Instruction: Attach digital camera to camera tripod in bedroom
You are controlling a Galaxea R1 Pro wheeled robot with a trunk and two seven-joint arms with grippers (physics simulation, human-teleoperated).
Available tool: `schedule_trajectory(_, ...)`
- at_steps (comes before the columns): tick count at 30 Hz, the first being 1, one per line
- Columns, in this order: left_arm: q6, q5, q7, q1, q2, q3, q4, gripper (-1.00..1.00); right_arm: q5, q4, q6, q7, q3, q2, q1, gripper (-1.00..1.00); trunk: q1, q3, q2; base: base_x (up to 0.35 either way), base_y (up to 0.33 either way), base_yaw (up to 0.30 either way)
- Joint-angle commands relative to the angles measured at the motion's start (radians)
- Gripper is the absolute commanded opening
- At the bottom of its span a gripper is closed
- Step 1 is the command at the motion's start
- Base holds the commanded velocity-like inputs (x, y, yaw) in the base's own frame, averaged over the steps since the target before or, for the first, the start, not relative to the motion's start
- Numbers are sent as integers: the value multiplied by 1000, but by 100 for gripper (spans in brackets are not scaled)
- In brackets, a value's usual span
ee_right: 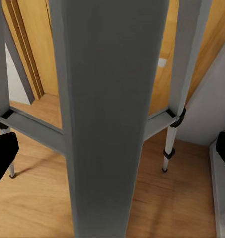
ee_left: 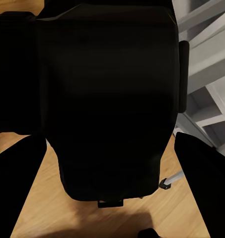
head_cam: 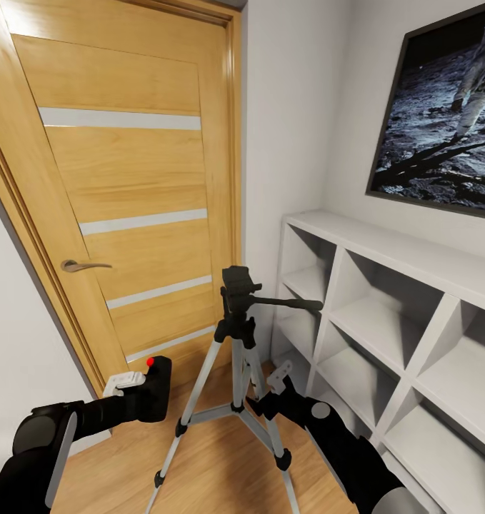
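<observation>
The camera tripod (head_cam: 235, 335) stands on the wood floor between the door and the shelves, its black head (head_cam: 238, 284) upright and the pan handle (head_cam: 288, 303) pointing toward the shelves. My left gripper (head_cam: 138, 400) is shut on the digital camera (head_cam: 156, 389), held low to the left of the tripod with the red button (head_cam: 151, 361) on top. In the left wrist view the camera's black body (ee_left: 112, 99) sits between the fingers (ee_left: 18, 188). My right gripper (head_cam: 262, 407) is open at the tripod's legs; a grey tube (ee_right: 112, 124) stands between its spread fingertips (ee_right: 3, 153).
The shut oak door (head_cam: 128, 178) with its handle (head_cam: 85, 265) is behind the tripod on the left. White cube shelves (head_cam: 385, 335) line the right wall under the astronaut picture (head_cam: 442, 121). Wood floor (head_cam: 213, 464) shows around the tripod's feet.
</observation>
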Motion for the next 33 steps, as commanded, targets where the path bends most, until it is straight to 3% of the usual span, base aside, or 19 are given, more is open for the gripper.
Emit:
schedule_trajectory(1,4,-8,-11,-1,0,1,-1,-100,9,-2,5,3,0,0,-1,100,1,-2,-2,0,0,0)
schedule_trajectory(15,4,-8,-11,-1,0,1,-1,-100,6,-2,5,-2,0,0,-1,100,1,-2,-2,0,0,0)
schedule_trajectory(16,4,-8,-11,-1,0,1,-1,-100,6,-2,5,-2,0,0,-1,-100,1,-2,-2,0,0,0)
schedule_trajectory(33,6,-9,-12,-1,1,1,-4,-100,11,-2,4,-4,0,0,-1,-100,1,-2,-2,0,0,0)
